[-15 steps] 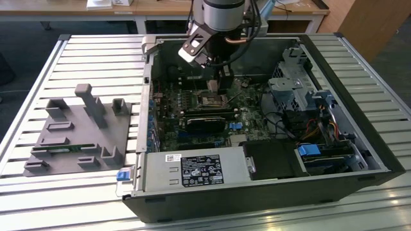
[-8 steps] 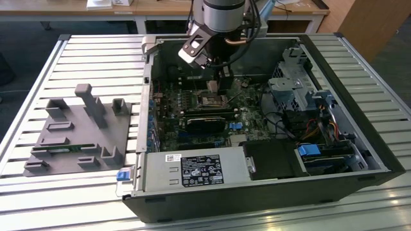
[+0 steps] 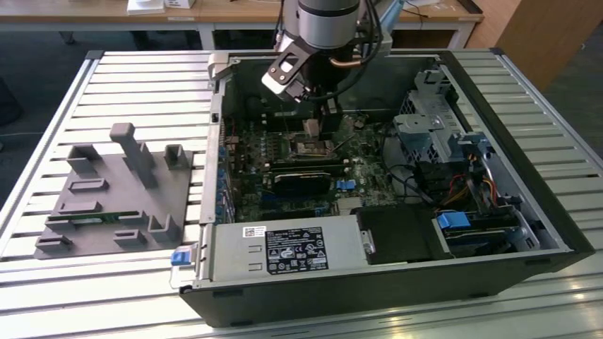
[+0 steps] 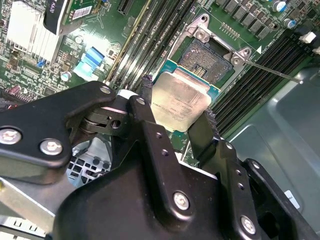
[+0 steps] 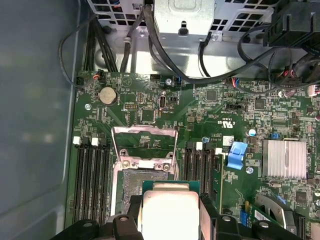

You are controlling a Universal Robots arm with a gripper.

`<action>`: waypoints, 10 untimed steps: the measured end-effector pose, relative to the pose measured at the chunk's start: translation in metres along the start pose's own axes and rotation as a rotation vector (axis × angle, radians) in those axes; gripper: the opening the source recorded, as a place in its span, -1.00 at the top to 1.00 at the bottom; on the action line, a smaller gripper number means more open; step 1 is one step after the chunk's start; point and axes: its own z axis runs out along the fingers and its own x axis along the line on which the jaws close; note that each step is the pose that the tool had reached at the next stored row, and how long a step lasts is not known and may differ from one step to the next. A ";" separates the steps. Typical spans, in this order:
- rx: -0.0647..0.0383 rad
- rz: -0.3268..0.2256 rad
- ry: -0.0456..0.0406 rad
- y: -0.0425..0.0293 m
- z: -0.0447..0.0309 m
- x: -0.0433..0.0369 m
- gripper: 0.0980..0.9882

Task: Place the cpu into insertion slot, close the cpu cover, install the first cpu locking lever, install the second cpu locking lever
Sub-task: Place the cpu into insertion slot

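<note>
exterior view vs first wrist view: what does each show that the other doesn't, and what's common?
The exterior view adds the open computer case on the slatted table, with a grey fixture block at the exterior view's left. The first wrist view adds the cpu clamped in the gripper, and the cpu cover swung open. Both show the gripper above the insertion slot, which holds no chip yet.

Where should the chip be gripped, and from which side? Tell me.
By two opposite thin edges, coming from above its face. The chip is flat and square, leaving only edges to pinch; the gripper clamps it so over the open socket.
</note>
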 end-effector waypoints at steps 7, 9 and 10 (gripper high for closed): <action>0.001 0.000 -0.0002 -0.0002 0.0019 -0.0001 0.01; 0.002 0.000 0.0000 -0.0002 0.0031 -0.0001 0.01; 0.002 0.000 0.0000 -0.0003 0.0035 -0.0001 0.01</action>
